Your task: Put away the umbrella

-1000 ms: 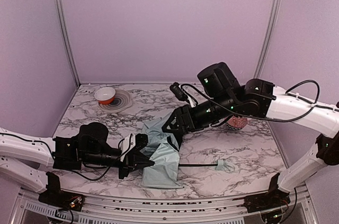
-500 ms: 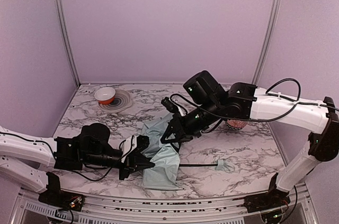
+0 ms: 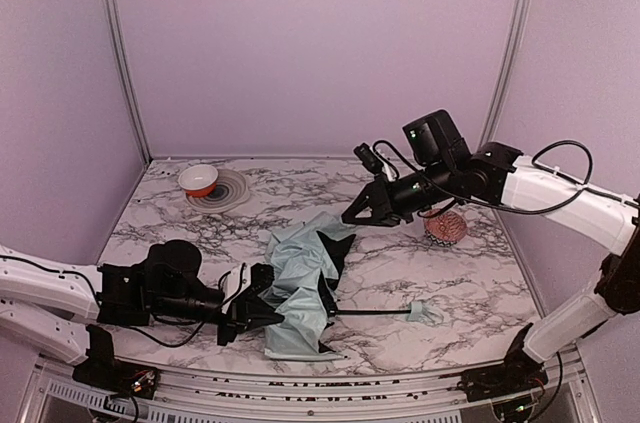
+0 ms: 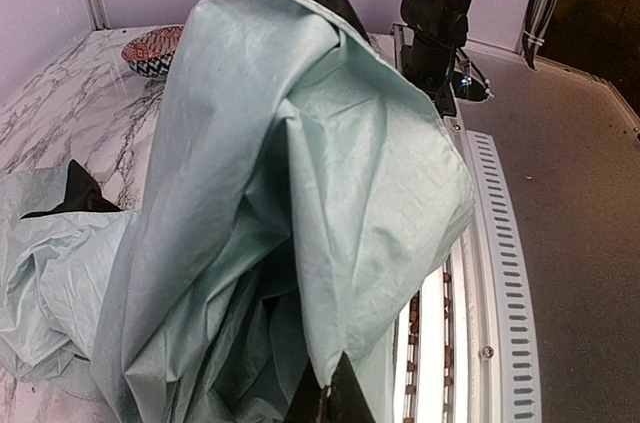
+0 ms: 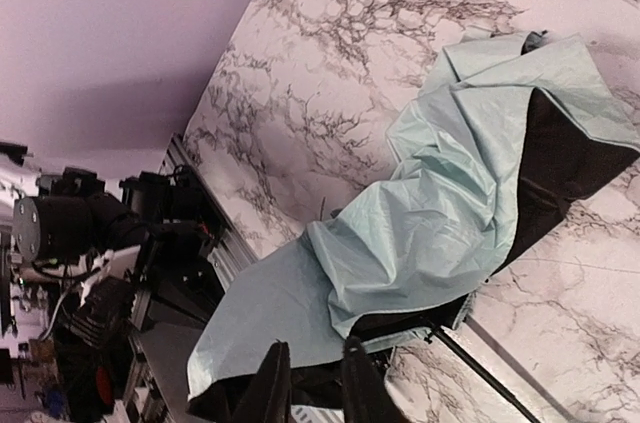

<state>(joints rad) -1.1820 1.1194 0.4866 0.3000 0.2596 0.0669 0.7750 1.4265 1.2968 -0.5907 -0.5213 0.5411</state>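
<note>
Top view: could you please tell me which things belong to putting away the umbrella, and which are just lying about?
Job: umbrella; left gripper, pinching its canopy.
Lying about: red-and-white bowl; patterned plate; pink patterned bowl.

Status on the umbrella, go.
Left gripper shut on umbrella, near edge. Right gripper at its far edge, holding nothing. Fabric loose and crumpled, handle lying free. Both bowls well apart.
</note>
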